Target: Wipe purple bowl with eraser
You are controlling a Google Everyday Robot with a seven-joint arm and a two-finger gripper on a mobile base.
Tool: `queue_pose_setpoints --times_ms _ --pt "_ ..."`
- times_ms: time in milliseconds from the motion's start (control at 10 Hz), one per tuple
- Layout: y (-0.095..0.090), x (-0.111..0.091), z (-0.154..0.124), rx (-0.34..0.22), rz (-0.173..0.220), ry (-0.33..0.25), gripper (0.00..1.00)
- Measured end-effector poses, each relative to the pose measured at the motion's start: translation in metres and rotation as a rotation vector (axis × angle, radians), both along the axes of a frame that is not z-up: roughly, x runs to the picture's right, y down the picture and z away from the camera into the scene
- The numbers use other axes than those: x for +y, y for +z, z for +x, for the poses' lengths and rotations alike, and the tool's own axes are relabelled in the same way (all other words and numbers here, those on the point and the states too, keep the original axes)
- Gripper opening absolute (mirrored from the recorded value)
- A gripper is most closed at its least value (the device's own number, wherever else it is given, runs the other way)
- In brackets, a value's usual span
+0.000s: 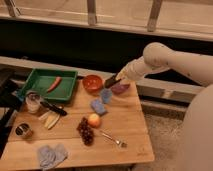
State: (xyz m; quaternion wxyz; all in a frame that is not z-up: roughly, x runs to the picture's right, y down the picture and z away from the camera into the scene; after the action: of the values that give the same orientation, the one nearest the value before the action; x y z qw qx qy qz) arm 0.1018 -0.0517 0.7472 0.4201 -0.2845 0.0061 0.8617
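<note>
**Tool over the purple bowl at the back of the tabletop**

Camera view: The arm reaches in from the right, and its tool (112,81) hangs at the far edge of the wooden tabletop (125,130), pressed closed. A dark shape shows at its tip, too small to make out clearly; it could be the gripper itself or something held in it. The purple bowl (120,88) sits just right of and slightly below the tool, partly covered by the arm; whether the tool touches the bowl's rim cannot be told.

Just left of the tool stands the orange bowl (92,83), close beside the purple one. Directly below the tool lie two blue sponge pieces (101,100), one nearer the tool and the other a little further toward the front. Further below are an apple (94,120) and a bunch of dark grapes (85,131), touching each other, with a fork (112,138) to their right.

Well to the left of the tool, a green tray (35,91) holds a red-orange chili (55,83). In front of the tray are a glass jar (33,102), a black-handled tool (54,108), banana pieces (49,119) and a small tin (22,130). A grey-blue cloth (52,155) lies crumpled at the front left edge.

No writing or brand mark can be read on any item.
</note>
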Motion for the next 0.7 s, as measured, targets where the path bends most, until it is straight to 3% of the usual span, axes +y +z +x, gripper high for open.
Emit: queue_pose_setpoints --times_ms 300,700 --pt "0.011 -0.001 0.013 0.032 -0.007 0.047 0.0" --pt "0.056 -0.025 0.074 0.131 -0.027 0.177 0.0"
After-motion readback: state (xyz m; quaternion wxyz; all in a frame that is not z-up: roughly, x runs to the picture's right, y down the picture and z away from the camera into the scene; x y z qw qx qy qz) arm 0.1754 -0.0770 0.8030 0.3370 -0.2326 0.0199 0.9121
